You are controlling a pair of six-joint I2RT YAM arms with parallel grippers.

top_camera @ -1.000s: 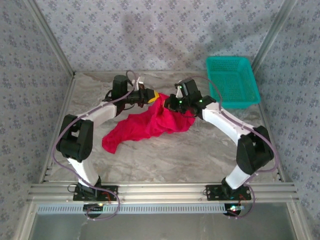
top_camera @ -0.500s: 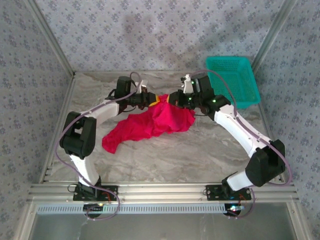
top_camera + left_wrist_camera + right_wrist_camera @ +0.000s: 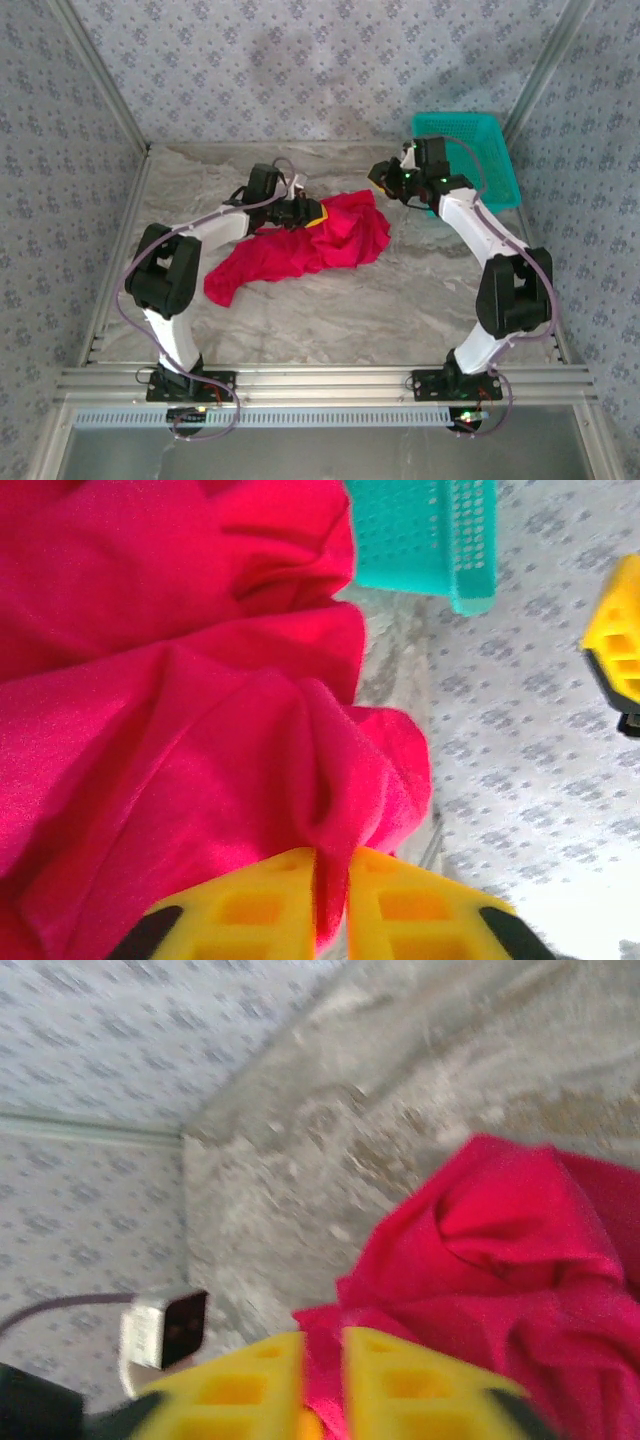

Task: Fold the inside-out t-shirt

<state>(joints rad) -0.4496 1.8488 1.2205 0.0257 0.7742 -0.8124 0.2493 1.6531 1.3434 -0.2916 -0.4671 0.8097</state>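
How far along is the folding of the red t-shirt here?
Done: nothing yet; the t-shirt lies crumpled on the table, with no fold made. In hand: the left gripper pinches a ridge of its cloth; the right gripper sits near the teal basket, its grip unclear. Left: spreading the shirt flat and all the folding.

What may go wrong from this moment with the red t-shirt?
The t-shirt lies bunched, so any fold may trap wrinkles. Cloth sits between the fingers of the left end effector; it may drag when the arm pulls away. The right end effector is near the basket and may bump it.
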